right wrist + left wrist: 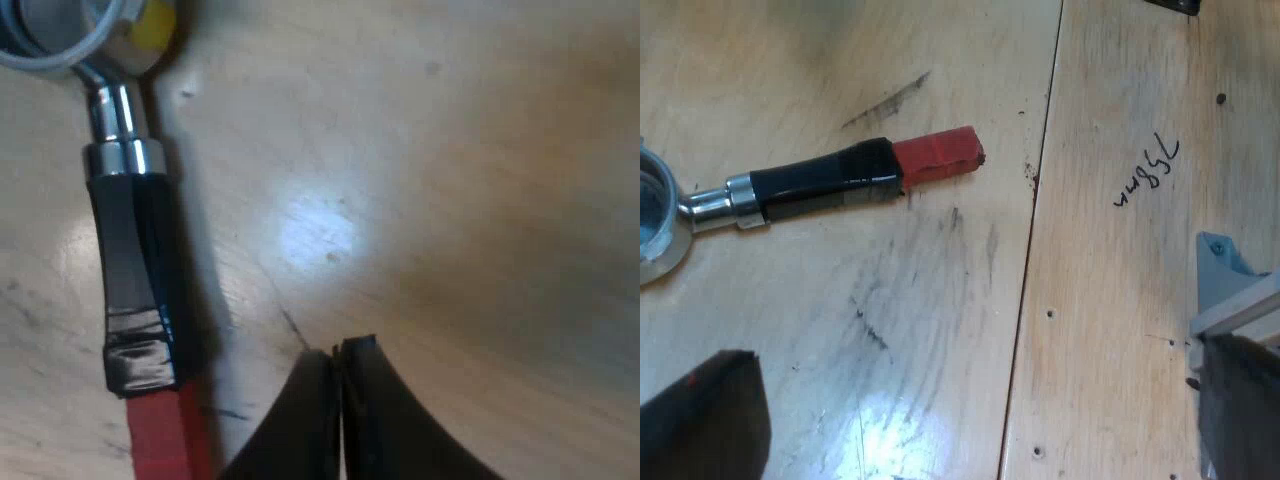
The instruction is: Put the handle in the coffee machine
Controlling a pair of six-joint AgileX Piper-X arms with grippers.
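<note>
My left gripper (980, 350) hangs over the wooden table (1110, 300) with its two fingers spread wide and nothing between them. Ahead of those fingers, and off toward one of them, the metal holder (820, 185) lies flat on the boards, apart from the gripper. Its red end (940, 157) is closest to the hand's reach, then the dark handle, and the round basket (655, 220) is farthest off.

My right gripper (338, 352) has its fingers pressed together and empty. The tips sit low over the table, well off to the side of the handle. I cannot tell whether they touch the wood.

The holder lies loose, so I judge the task to be at its start: the pickup. To do it well, the open hand should come over the black part of the handle and turn so the fingers straddle it crosswise. It should then drop until they bracket the handle and close near the metal collar, so the heavy basket does not tip the holder down. The closed hand is best drawn aside first.
</note>
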